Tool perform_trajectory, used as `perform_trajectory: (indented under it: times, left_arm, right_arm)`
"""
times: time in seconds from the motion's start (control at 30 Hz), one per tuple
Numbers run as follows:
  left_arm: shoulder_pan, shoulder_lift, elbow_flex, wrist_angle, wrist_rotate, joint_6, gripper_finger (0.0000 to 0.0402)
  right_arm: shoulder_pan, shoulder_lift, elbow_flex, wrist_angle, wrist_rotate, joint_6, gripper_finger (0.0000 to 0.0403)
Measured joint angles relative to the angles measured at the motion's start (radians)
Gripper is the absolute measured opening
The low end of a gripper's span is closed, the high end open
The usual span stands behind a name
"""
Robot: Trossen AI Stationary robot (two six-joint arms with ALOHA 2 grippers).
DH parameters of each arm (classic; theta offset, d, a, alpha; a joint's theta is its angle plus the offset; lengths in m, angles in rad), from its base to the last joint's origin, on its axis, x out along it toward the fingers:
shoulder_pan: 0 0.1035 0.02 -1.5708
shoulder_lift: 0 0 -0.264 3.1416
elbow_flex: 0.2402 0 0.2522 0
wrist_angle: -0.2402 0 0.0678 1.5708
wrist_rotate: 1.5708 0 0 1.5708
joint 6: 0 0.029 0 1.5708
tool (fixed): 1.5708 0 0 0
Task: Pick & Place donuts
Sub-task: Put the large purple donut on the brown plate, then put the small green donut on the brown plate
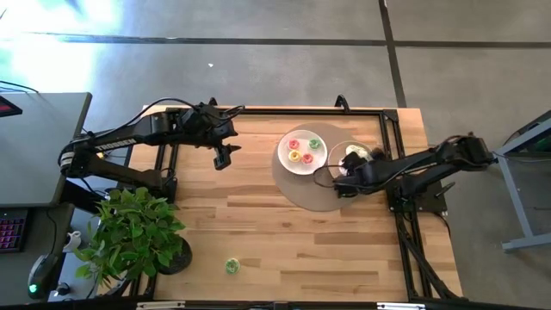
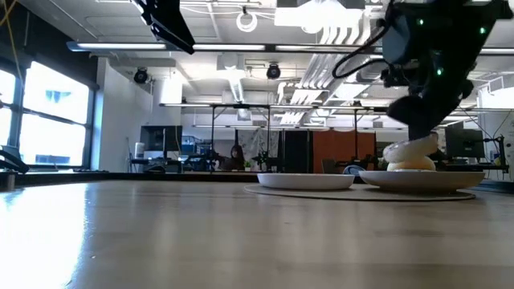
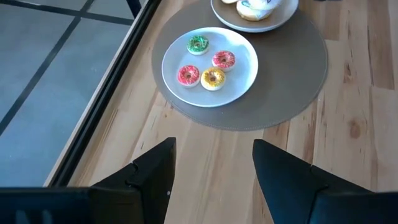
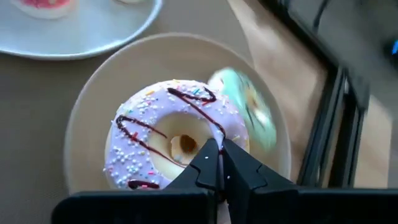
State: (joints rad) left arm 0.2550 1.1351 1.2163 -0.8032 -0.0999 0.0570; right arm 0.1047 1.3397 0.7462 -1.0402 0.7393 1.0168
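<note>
Most of the task is judged done. Four small donuts [image 3: 206,67] (green, two red, one yellow) are seen lying together on a white plate [image 1: 300,151] on the round brown mat [image 1: 300,191]. A second plate [image 4: 87,124], touching or just beside the first on the same mat, carries the larger donuts: a lavender-iced donut [image 4: 168,134] with dark drizzle and sprinkles lies flat on it, and a pale green donut [image 4: 245,112] is leaning at its far side, blurred. In the low view a pale stack is seen on that plate, so another donut may lie underneath; this cannot be confirmed. The right gripper [image 4: 217,163] is lowered over this second plate, its fingers pressed together with the tips at the inner edge of the lavender-iced donut's ring; whether the ring wall is pinched or the tips merely rest in the hole cannot be told. The left gripper [image 3: 211,165] is held raised near the table's far left edge, fingers spread, nothing between them. One small green donut [image 1: 232,266] is left alone on the bare wood of the table [image 1: 258,224] near the front edge, beside the potted plant [image 1: 133,228], well apart from both plates. That stray donut is judged to be the remaining work.
</note>
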Motion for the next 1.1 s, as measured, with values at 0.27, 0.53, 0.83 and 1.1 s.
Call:
perform_trajectory:
  times: [0.27, 0.53, 0.83, 1.1]
  left_arm:
    - [0.0, 0.0, 0.0, -0.001, 0.001, -0.001, 0.0209]
    - [0.0, 0.0, 0.0, 0.0, 0.001, -0.002, 0.0209]
    - [0.0, 0.002, 0.0, -0.001, 0.001, -0.002, 0.0209]
    - [0.0, 0.002, 0.0, -0.002, 0.002, -0.002, 0.0209]
  right_arm:
    - [-0.007, 0.0, -0.128, 0.316, 0.082, -0.277, 0.0035]
    - [-0.007, 0.0, -0.082, 0.328, 0.078, -0.401, 0.0079]
    - [-0.007, 0.0, -0.028, 0.301, 0.118, -0.478, 0.0125]
    - [-0.007, 0.0, 0.092, 0.554, 0.045, -0.559, 0.0135]
